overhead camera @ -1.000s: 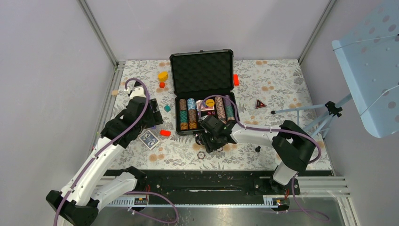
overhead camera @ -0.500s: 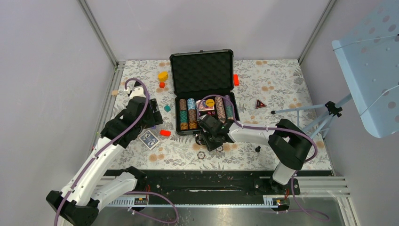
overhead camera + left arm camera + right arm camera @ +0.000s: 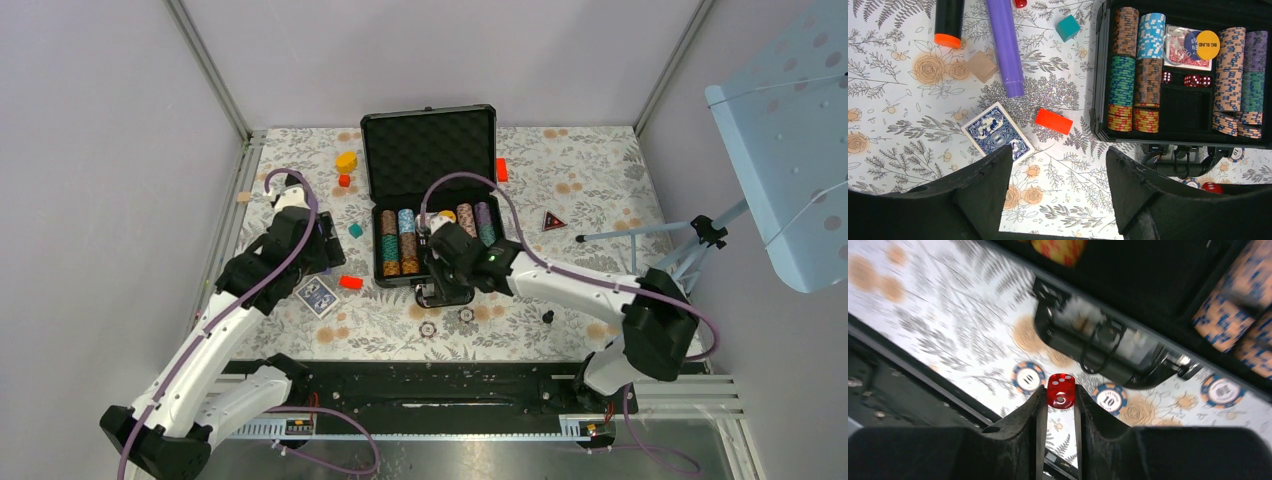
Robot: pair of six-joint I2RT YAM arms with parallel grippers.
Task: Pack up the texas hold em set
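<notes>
The right gripper (image 3: 1060, 401) pinches a small red translucent die (image 3: 1061, 390) between narrowed fingers, just off the 6 o'clock edge of the open black foam-lined hard case (image 3: 430, 155), likely to carry it inside. The left gripper (image 3: 1058, 157) hangs wide and empty near the blue-backed card deck (image 3: 997, 132) at the case's 8 o'clock, idle above the table.

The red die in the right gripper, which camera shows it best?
The right wrist view: the red die is pinched in the right gripper, close up, pips showing. The left wrist view catches only a red sliver near its bottom edge, probably the die. In the top external view the gripper hides it.
</notes>
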